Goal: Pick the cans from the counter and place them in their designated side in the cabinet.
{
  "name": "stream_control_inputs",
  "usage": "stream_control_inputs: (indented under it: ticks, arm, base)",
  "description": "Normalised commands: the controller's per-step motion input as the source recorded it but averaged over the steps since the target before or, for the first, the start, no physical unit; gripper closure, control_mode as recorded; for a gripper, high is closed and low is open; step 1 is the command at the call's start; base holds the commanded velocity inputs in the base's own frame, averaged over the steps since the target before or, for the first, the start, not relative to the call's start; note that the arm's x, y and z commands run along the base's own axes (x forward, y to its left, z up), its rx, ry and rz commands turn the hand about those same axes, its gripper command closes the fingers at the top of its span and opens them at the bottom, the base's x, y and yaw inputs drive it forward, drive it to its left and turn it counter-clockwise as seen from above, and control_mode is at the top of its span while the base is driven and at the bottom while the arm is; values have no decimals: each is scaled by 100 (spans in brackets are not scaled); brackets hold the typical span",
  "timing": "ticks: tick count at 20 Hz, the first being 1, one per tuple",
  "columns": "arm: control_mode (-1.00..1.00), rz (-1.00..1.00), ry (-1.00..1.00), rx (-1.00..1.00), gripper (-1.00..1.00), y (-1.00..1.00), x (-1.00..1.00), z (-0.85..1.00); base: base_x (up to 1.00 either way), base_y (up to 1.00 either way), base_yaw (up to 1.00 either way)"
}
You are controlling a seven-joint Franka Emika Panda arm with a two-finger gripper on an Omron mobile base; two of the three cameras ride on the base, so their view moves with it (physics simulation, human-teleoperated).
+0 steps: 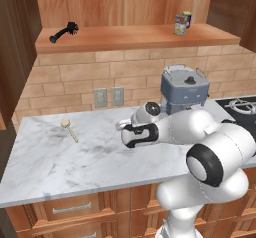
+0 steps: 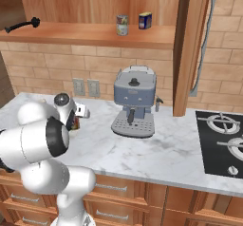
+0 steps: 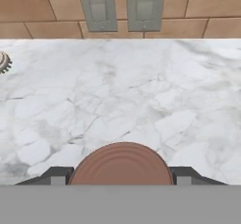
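Hand view, bottom centre: round reddish-brown lid of the dark red can [image 3: 121,164] sits between the two finger tips [image 3: 56,175], one dark tip at each side of it. Fingers stand wide enough to straddle the tin; whether the pads press on it I cannot tell, as the contact line is cut off by the frame bottom. Judged step: grasp on the second tin, before lift.

Right base view, left of centre: a sliver of the same can shows by the wrist, standing on the counter [image 2: 180,149]. Gripper [image 2: 76,119] is low over the marble, mostly hidden behind the arm's own links.

Silver can [image 1: 180,25] is already up on the cabinet [image 1: 125,37] shelf, upper right of the left base view, just beside a blue can [image 1: 187,18]. A black brush [image 1: 64,32] lies at the shelf's far left end, well apart from both.

Doing it well:
- Close evenly on the can's sides, centred, so it does not twist out.
- Lift straight up before swinging; the coffee machine [image 1: 183,89] stands near, to the right in the left base view.
- The wooden brush [image 1: 69,129] lies on the marble at left, clear of the path.
- Which shelf side suits this tin is a judgement: likely the right, beside the silver one.
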Motion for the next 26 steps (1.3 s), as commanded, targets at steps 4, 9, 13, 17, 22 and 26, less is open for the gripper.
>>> stream_control_inputs:
  ticks: [4,9,13,17,22,26]
  arm:
    - [-100,2,-4,0,100,-19,0,36]
    - [-100,3,-5,0,100,-19,0,31]
    - [-100,3,-4,0,100,-20,0,30]
    - [-100,3,-5,0,100,-23,0,29]
    - [-100,4,-7,0,100,-19,-2,27]
    - [-100,4,-9,0,100,-14,-5,27]
  base:
    - [0,0,0]
    - [0,0,0]
    - [0,0,0]
    - [0,0,0]
    - [0,0,0]
    - [0,0,0]
